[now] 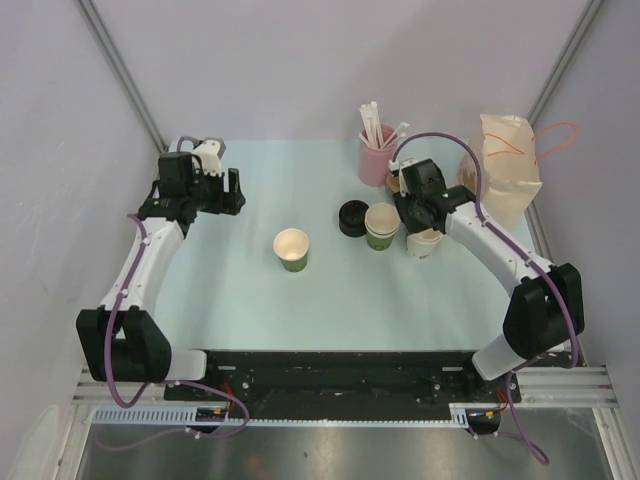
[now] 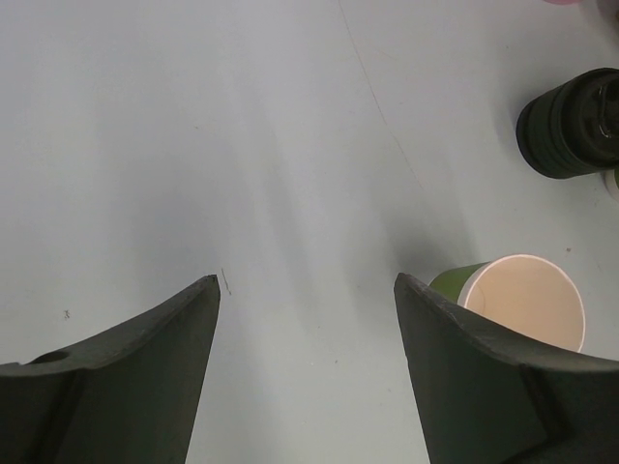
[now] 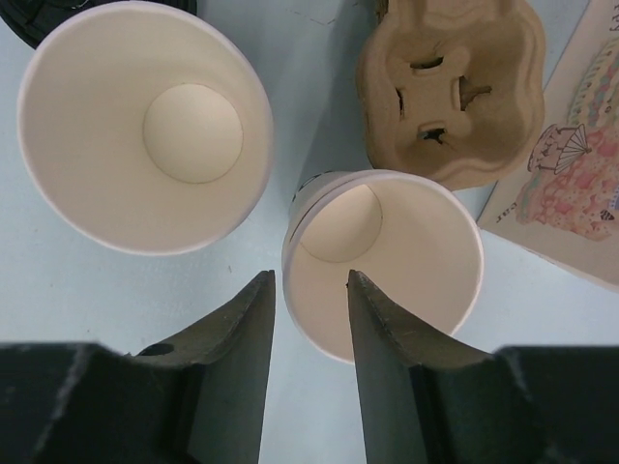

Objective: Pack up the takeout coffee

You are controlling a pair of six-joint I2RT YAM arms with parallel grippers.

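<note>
Action on the right side: the right arm's fingers (image 3: 237,348) straddle the near rim of the white cup (image 3: 387,256). 1 finger is outside the wall, 1 is over the open mouth, and the thin wall stands in the gap between them. They are part-way spread, with a sliver of space on the inner side, so by the look of it they are not pinching yet.

The cup stands upright with no lid, directly under that wrist at the right rear of the surface (image 1: 230,290), its long axis pointing straight up. I'd say the coming move turns on that wall sitting between the 2 fingers. The right arm is plainly the nearer one.

Just left of it is a nested pair of green cups (image 1: 381,226), upright and open too, then the black lids (image 1: 352,218) in a stack whose number I can't tell. The cardboard carrier (image 3: 445,92) lies just beyond the white cup, with the paper bag (image 1: 510,175) to the right.

On the other side, the left arm's fingers (image 2: 145,377) are spread wide with nothing between them. The lone green cup (image 2: 522,300) stands upright just off their right finger.

The count:
- 4 cups (3 green, 1 white), 0 lidded
- 1 lid stack
- 1 carrier
- 1 bag
- 1 pink cup of straws (image 1: 377,160)
</note>
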